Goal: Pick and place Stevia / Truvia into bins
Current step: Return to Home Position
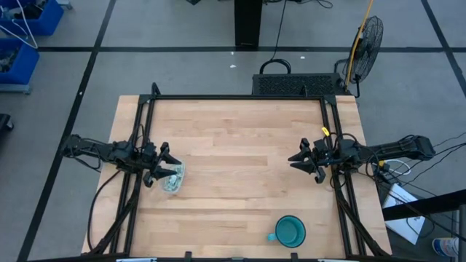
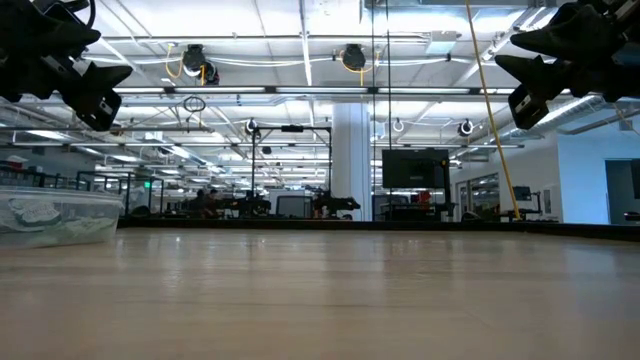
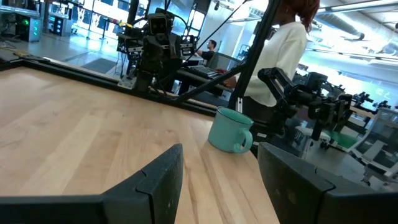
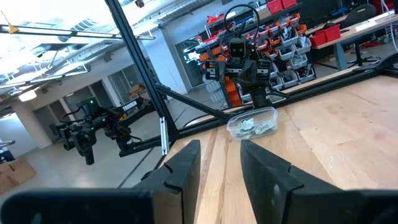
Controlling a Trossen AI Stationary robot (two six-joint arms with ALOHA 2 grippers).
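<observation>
The clear tub point(image 1: 175, 177) sits near the table's left edge with several pale green and white sachets point(image 4: 251, 127) lying inside it; the low view shows the tub point(image 2: 58, 216) resting flat on the wood. My left gripper point(image 1: 166, 166) hovers open just left of and above the tub, raised off the table point(image 2: 108, 92). My right gripper point(image 1: 300, 161) hangs open over the table's right side, also raised point(image 2: 516, 76), far from the tub. No loose sachet shows on the table.
A teal mug point(image 1: 290, 231) stands near the table's near edge, right of centre, and also shows in the left wrist view point(image 3: 231, 130). A black frame runs along the table's left, right and far edges. A person in a white top point(image 3: 280, 50) stands beyond the table.
</observation>
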